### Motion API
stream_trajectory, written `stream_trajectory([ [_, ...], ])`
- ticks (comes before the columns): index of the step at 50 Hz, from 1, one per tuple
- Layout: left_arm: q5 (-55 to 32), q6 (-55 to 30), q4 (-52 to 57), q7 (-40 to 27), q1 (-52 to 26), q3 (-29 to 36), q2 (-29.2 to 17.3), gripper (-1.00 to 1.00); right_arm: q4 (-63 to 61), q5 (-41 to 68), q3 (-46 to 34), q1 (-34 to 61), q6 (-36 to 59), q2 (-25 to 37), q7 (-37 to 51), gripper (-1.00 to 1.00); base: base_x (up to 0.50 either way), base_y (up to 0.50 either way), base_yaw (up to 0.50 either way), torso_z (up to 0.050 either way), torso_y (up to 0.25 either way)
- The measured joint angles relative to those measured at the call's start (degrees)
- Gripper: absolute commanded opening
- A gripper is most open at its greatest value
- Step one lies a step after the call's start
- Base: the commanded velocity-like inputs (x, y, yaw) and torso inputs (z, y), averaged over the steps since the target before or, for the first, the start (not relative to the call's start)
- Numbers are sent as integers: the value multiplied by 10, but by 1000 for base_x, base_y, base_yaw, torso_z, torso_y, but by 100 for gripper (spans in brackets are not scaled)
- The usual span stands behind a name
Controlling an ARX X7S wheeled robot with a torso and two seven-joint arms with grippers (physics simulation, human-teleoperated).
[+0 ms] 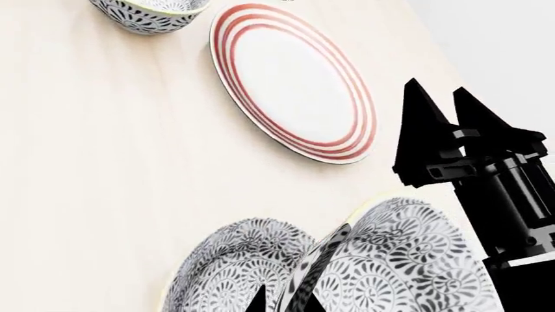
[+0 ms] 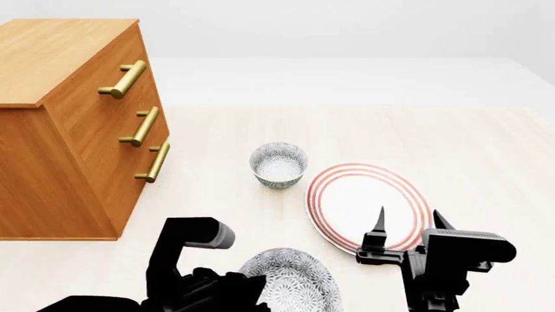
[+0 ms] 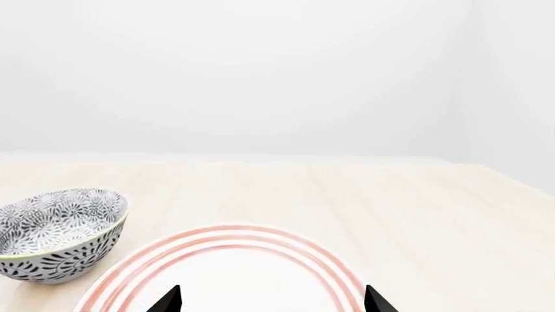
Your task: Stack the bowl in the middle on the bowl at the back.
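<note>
Two near bowls [image 2: 290, 283] half hidden behind left arm [image 2: 186, 273].

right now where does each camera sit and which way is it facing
Head: high up, looking forward and down at the table, dresser, back bowl, plate; both arms show.
Left wrist: by the left hand, shut on a bowl; right hand shows.
Right wrist: low, facing the far wall; right hand fingertips show.
All share the plate and back bowl.
</note>
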Motion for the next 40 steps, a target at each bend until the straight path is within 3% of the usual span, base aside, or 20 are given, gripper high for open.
stream_trajectory([
  [18, -24, 41, 18, -34, 23, 8, -11, -100, -1, 3, -2, -2, -2, 3, 5, 100, 0, 0, 0, 0, 1],
  [40, 0, 49, -16, -14, 31, 29, -2, -100, 6, 9, -3, -1, -7, 7, 7, 100, 0, 0, 0, 0, 0],
])
